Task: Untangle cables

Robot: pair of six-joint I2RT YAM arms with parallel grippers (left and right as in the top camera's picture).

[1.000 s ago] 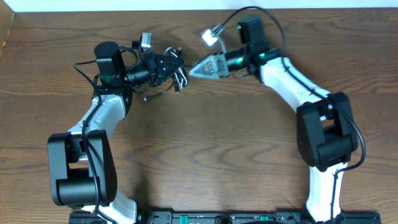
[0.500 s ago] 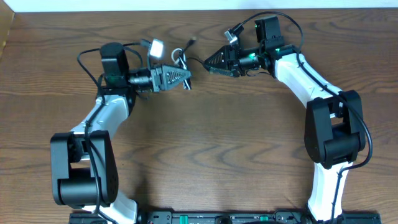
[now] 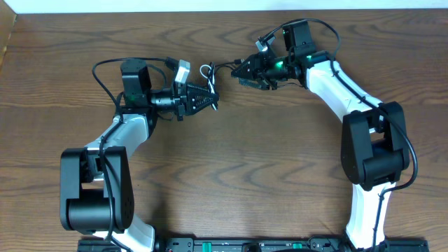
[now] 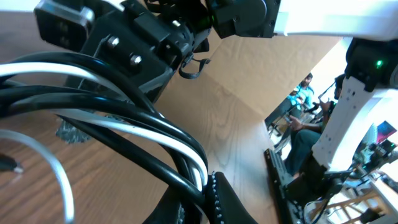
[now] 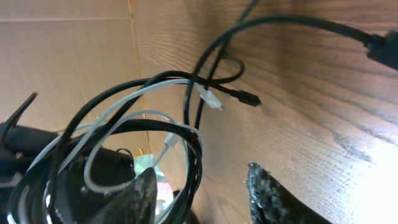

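The cables (image 3: 208, 72) are a bundle of thin black and white cords hanging between the two grippers at the back middle of the table. My left gripper (image 3: 211, 100) points right and is shut on the cables (image 4: 134, 127); black and white strands are pinched between its fingers at the left gripper (image 4: 202, 194). My right gripper (image 3: 239, 71) points left, close to the bundle. In the right wrist view the right gripper (image 5: 205, 199) has its jaws apart, and a black loop of the cables (image 5: 194, 163) passes between them beside the left finger (image 5: 140, 200), unpinched. A white plug (image 5: 211, 99) and a black plug (image 5: 249, 98) dangle over the wood.
The wooden table (image 3: 231, 175) ends at the back against a white wall (image 3: 140, 5). Thick black arm wires arch over both wrists, one of them the right arm wire (image 3: 318, 31). Both arm bases stand at the front, left (image 3: 91, 203) and right (image 3: 371, 161).
The grippers have drawn apart: the right one pulled back to the right and away, the left one swung slightly nearer with the bundle still held.
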